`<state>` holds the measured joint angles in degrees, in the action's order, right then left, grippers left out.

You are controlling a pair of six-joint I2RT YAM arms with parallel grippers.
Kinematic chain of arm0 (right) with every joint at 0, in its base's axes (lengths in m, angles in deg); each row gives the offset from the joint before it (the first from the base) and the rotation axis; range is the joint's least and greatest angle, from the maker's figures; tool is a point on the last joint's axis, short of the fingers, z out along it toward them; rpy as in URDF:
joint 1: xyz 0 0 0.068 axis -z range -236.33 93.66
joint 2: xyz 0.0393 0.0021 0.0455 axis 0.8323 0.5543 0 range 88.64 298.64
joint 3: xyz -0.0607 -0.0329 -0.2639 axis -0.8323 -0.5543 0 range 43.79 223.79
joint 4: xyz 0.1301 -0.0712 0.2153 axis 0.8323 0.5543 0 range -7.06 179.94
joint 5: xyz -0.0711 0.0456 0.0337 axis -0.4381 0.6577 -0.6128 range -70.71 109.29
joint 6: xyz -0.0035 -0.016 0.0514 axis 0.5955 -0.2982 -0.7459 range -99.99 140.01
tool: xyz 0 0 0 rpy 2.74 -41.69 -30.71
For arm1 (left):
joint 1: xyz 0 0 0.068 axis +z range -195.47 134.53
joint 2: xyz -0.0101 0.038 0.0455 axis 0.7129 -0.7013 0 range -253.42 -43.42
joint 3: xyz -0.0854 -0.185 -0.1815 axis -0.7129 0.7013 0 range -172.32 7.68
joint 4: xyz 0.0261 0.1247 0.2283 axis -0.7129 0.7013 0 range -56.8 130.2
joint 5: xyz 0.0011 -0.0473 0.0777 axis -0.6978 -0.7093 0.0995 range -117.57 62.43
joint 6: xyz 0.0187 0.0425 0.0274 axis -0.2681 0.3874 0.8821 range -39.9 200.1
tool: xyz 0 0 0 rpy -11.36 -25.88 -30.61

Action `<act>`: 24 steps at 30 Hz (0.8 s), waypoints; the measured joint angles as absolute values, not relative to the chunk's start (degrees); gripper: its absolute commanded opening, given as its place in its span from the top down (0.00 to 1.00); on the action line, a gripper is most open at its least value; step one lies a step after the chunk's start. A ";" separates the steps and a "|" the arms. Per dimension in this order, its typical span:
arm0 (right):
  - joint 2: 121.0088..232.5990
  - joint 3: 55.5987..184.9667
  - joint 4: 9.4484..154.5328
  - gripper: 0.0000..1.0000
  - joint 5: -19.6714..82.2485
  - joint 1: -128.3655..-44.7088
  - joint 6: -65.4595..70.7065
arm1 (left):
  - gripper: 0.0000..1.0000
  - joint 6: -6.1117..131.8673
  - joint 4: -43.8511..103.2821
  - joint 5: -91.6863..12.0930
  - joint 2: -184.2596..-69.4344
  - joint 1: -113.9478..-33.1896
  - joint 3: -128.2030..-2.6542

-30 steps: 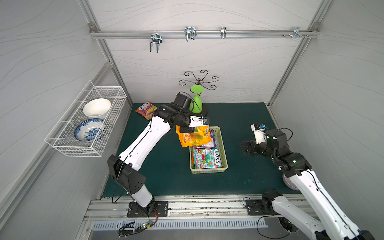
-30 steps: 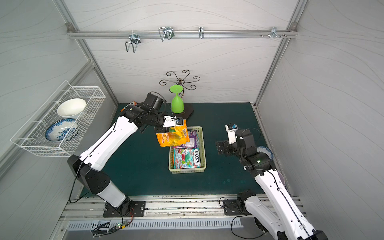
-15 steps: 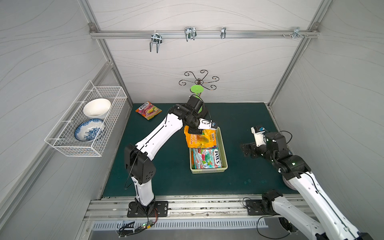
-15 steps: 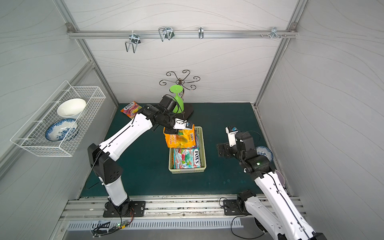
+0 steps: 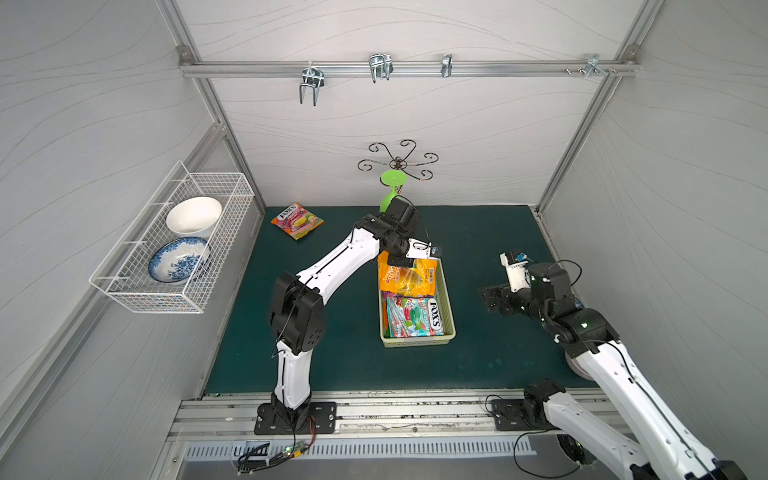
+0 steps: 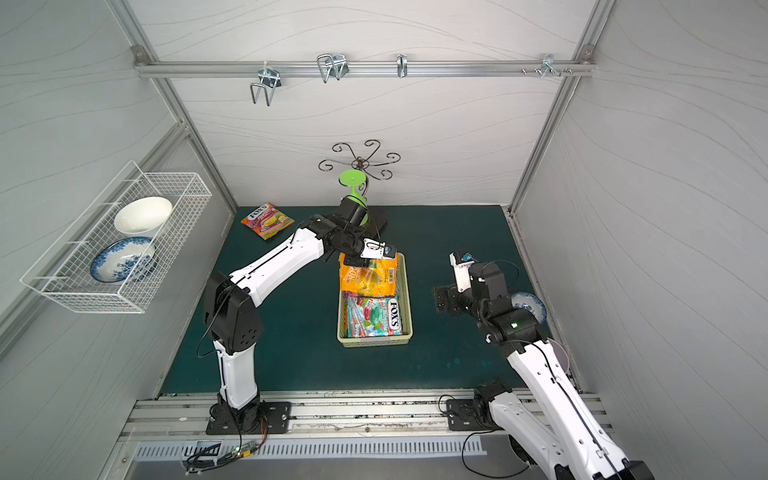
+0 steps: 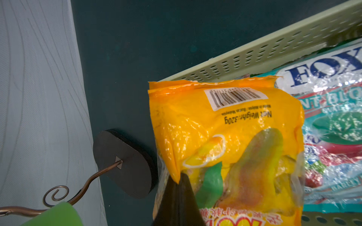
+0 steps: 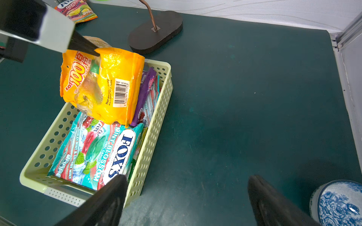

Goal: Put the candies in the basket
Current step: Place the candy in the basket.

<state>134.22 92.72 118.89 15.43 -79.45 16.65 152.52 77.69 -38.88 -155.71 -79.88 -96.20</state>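
My left gripper (image 5: 400, 262) is shut on the top edge of an orange candy bag (image 5: 407, 279), which hangs over the far end of the pale yellow-green basket (image 5: 416, 342). In the left wrist view the dark fingers (image 7: 177, 197) pinch that orange bag (image 7: 225, 137). A teal FOX'S bag (image 8: 98, 152) and a purple one (image 8: 146, 90) lie inside the basket (image 8: 154, 137). Another candy bag (image 5: 296, 220) lies on the mat at the far left. My right gripper (image 8: 186, 182) stands open above bare mat, to the right of the basket.
A black-based curled metal stand (image 5: 398, 164) with a green cup (image 5: 392, 179) stands at the back wall. A white wire rack (image 5: 137, 297) with two bowls hangs on the left wall. A blue-patterned bowl (image 6: 530, 305) sits beside the right arm.
The left arm has carried the orange bag to the right, from over the basket's left edge to above its far end. The right arm has barely moved.
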 measured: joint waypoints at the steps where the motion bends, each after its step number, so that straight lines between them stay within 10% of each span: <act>1: 134.24 92.70 118.86 0.01 15.48 -79.45 16.67 | 1.00 152.41 76.68 -38.62 -156.06 -79.88 -95.87; 12: 135.84 93.13 118.99 0.01 15.74 -79.45 16.61 | 0.57 144.11 73.47 -36.71 -155.71 -79.88 -95.37; 24: 141.04 98.49 118.78 0.01 17.90 -84.08 13.92 | 0.36 122.73 73.67 -36.54 -135.42 -78.53 -92.00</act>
